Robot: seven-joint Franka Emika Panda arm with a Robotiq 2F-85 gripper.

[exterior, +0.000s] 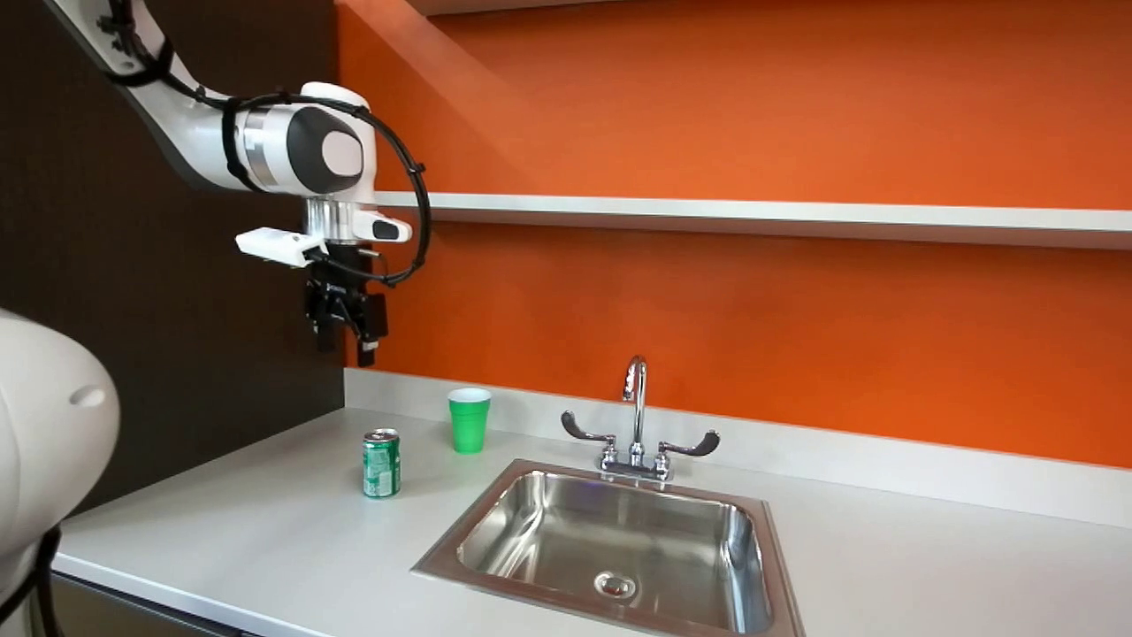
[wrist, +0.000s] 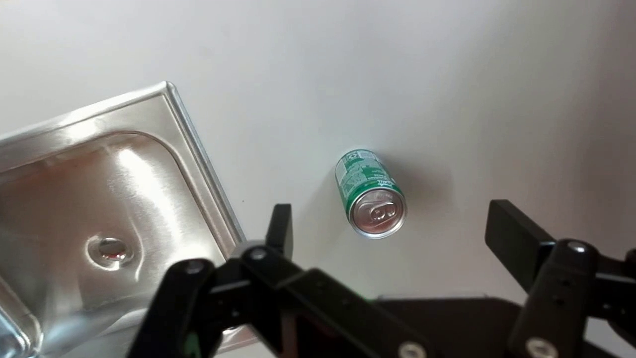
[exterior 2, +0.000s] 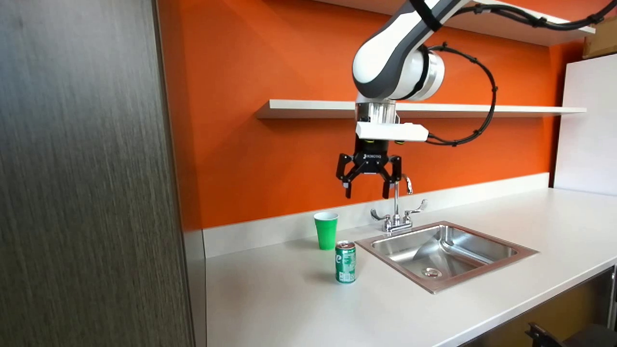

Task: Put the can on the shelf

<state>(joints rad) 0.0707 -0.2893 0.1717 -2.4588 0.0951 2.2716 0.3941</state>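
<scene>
- The small green metal drink can with a silvery top stands upright on the pale flat countertop, its long axis vertical.
- The black two-fingered metal gripper hangs above it, fingers pointing down, jaws spread wide and holding nothing.
- So the can lies below the tool, well apart from the fingertips; in the wrist view its top shows in the gap between them. The exact sideways offset I cannot tell.
- Fingers and can run the same way, so a near-straight descent with perhaps a slight shift looks right; the round body should accept any wrist turn.
- The rectangular stainless steel sink lies to one finger's side, apart from the can.
- The bright green tapered plastic cup stands near the can, towards the wall, and could be brushed on the way down.
- The long thin white shelf board crosses the orange wall above the can, so the later carry probably goes up and wallward.
- The single white robot arm leaves no choice of side.
</scene>
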